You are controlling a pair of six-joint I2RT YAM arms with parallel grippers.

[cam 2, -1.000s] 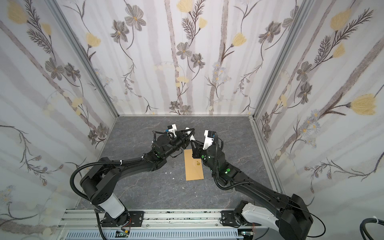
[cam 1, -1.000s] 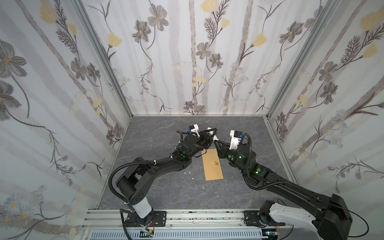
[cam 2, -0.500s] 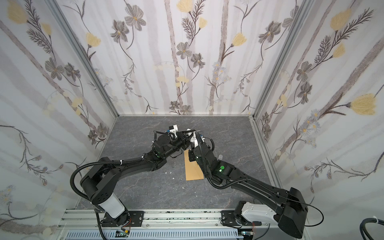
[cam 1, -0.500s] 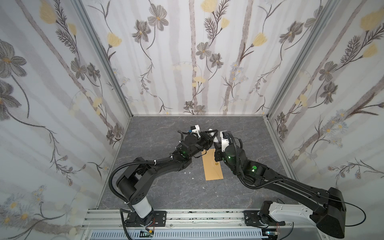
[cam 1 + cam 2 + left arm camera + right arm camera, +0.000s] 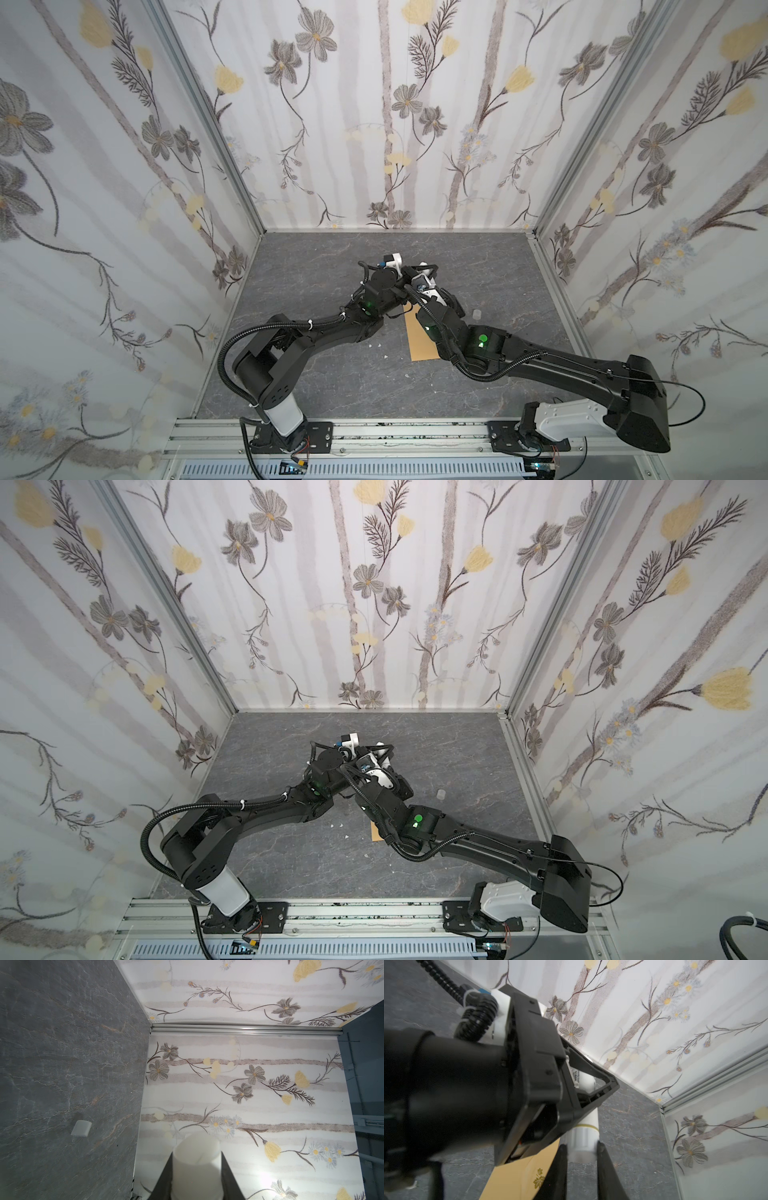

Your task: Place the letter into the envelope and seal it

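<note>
My left gripper [image 5: 197,1159] is shut on a white cylindrical tube [image 5: 196,1167], held above the floor near the back middle. The tube [image 5: 586,1126] runs through the left gripper's fingers [image 5: 591,1076]. Its far end sits between the pads of my right gripper [image 5: 581,1147], which is shut on it. Below both grippers the kraft-brown envelope [image 5: 422,340] lies flat on the floor. In the right wrist view the envelope [image 5: 519,1178] shows a gold leaf print. My right forearm covers most of the envelope [image 5: 375,833] in a top view. The letter is out of view.
A small white cap [image 5: 477,313] lies on the grey floor right of the grippers, also seen as the cap [image 5: 81,1128] in the left wrist view. Tiny white scraps [image 5: 378,345] lie left of the envelope. Floral walls close in three sides.
The right arm's wrist and forearm have swung left over the envelope, its gripper staying at the tube's end. The left arm has held still.
</note>
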